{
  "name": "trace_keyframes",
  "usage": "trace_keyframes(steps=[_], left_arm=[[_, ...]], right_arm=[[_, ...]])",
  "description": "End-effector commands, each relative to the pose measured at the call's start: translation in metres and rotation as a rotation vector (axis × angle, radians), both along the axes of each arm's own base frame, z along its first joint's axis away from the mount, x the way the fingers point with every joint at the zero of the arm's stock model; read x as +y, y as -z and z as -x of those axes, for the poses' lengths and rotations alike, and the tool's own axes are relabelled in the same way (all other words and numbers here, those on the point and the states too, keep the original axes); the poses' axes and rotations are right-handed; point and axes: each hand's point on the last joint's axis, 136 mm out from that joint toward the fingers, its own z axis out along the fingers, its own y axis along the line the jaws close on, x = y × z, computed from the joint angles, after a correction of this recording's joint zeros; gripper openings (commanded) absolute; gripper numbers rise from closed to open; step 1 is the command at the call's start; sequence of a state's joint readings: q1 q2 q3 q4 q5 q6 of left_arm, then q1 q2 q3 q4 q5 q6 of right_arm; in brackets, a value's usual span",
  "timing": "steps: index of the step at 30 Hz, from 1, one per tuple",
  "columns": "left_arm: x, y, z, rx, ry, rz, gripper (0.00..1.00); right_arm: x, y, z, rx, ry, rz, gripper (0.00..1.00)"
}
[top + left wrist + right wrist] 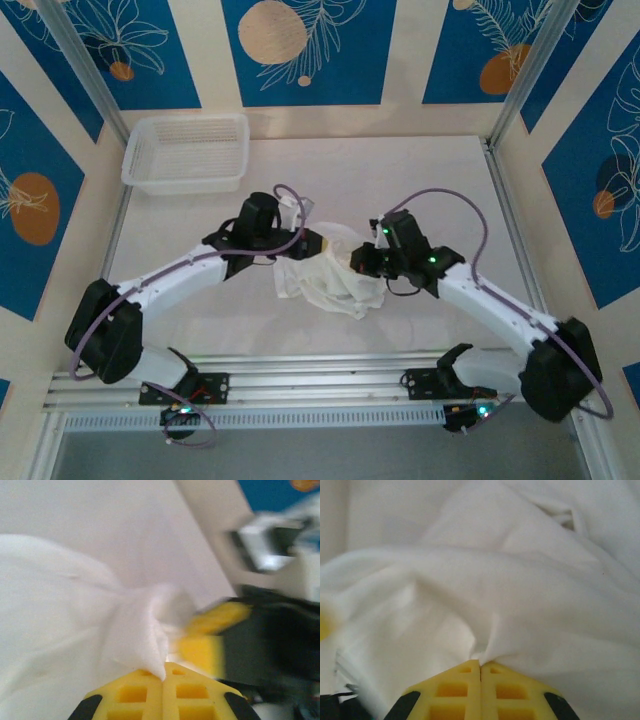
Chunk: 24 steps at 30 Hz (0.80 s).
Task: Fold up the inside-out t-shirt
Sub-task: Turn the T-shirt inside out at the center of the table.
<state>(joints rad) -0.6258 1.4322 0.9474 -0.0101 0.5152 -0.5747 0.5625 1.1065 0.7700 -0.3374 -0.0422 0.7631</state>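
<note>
Status: the inside-out t-shirt is a crumpled wad mid-table, between the two arms and nowhere near flat. Left gripper is clenched on a twisted peak of cloth, caught right at the tips. Right gripper is clenched too, with a small pucker of cloth pinched between its tips. In the top view the two sit close together over the far edge of the wad, nearly nose to nose. The left wrist view puts the right gripper's yellow fingers just beside the left pinch.

Risks as I read them:
- Both bites look shallow, tip-only. If you pull apart fast, one side likely slips and the shirt dangles off one arm.
- You can't tell what each pinch holds: hem, sleeve or a random fold, one layer or several. If it's mid-panel, spreading gives you a twisted rope, not a flat shirt.
- The pinch points are near each other. If they share a fold, separating just tightens the twist.
- Any inward drift or wrist roll and the fingers clash.
- The white mesh basket is well apart at the far left corner, so low risk, but a wide leftward swing with trailing cloth could snag it.

Spread slowly and watch for cloth creeping out of the tips.
</note>
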Motion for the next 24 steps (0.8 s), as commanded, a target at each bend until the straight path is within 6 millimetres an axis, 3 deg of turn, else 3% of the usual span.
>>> trace_keyframes(steps=[1, 3, 6, 11, 14, 17, 20, 24], left_arm=[[0.033, 0.053, -0.015, 0.127, -0.130, -0.105, 0.00], [0.029, 0.064, -0.012, 0.145, -0.106, -0.099, 0.00], [0.026, 0.078, -0.009, 0.184, -0.097, -0.080, 0.01], [0.037, 0.082, -0.007, 0.182, -0.134, -0.111, 0.13], [0.042, 0.068, -0.005, 0.126, -0.120, -0.144, 0.41], [0.044, 0.037, -0.002, 0.021, -0.084, -0.135, 0.56], [0.040, 0.000, 0.007, -0.106, -0.007, -0.107, 0.63], [0.028, -0.016, 0.029, -0.277, 0.139, -0.181, 0.61]], right_arm=[[0.005, -0.060, 0.004, -0.194, -0.076, -0.179, 0.00], [0.006, -0.083, 0.009, -0.267, -0.116, -0.272, 0.00], [0.005, -0.098, 0.014, -0.340, -0.146, -0.340, 0.00], [0.000, -0.086, 0.017, -0.358, -0.128, -0.323, 0.00], [0.001, -0.076, 0.024, -0.341, -0.148, -0.308, 0.00], [0.005, -0.065, 0.035, -0.326, -0.195, -0.266, 0.00], [0.005, -0.059, 0.038, -0.315, -0.193, -0.257, 0.00], [0.004, -0.063, 0.036, -0.334, -0.181, -0.265, 0.00]])
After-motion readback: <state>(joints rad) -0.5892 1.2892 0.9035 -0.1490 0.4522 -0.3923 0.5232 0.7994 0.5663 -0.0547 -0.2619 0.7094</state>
